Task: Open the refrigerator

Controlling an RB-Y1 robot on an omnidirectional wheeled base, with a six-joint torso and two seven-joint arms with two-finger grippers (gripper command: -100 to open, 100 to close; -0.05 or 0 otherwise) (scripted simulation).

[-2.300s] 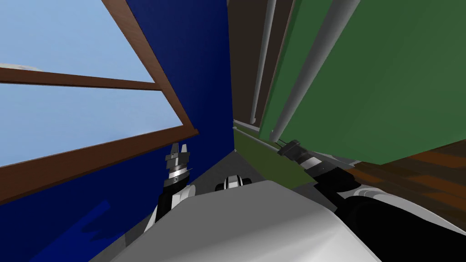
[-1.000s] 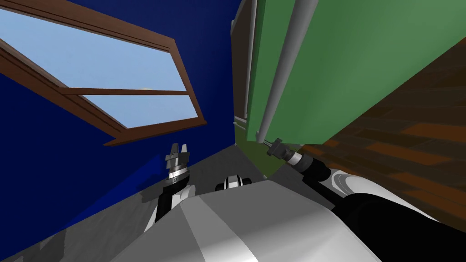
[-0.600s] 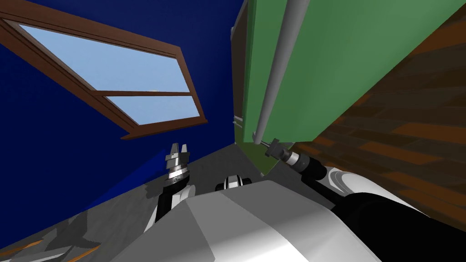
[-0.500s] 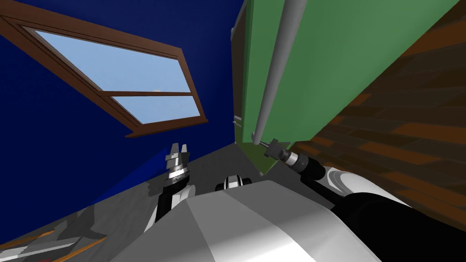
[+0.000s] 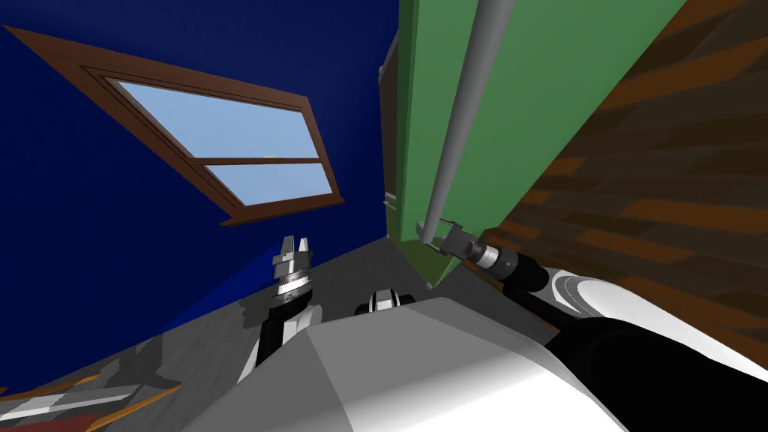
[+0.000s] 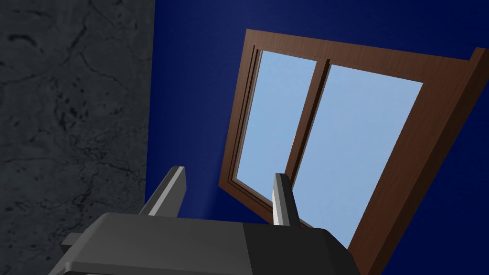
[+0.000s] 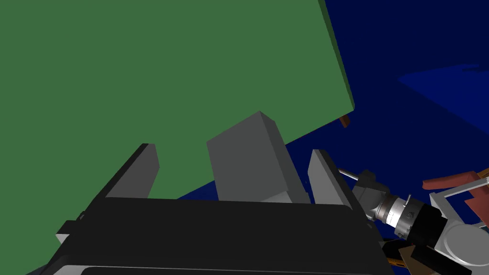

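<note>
Dark blue wall runs behind everything in the head view, with a brown-framed window set into it on the left. To the right stands the green refrigerator door, its edge turned toward the robot, and a long grey handle runs down its face. Beyond the door lies a brown planked surface, and a grey floor shows below. The right gripper sits at the lower end of the handle, its two fingers on either side of the bar. The left gripper is raised well apart from the door, near the wall under the window.

From the left wrist, that gripper's fingers stand partly spread, with nothing between them.

From the right wrist, the green door spreads across the background. The fingers are wide apart, and the grey handle end sits between them, closer to one finger. A gap shows on each side, so they straddle the bar without pinching it.
</note>
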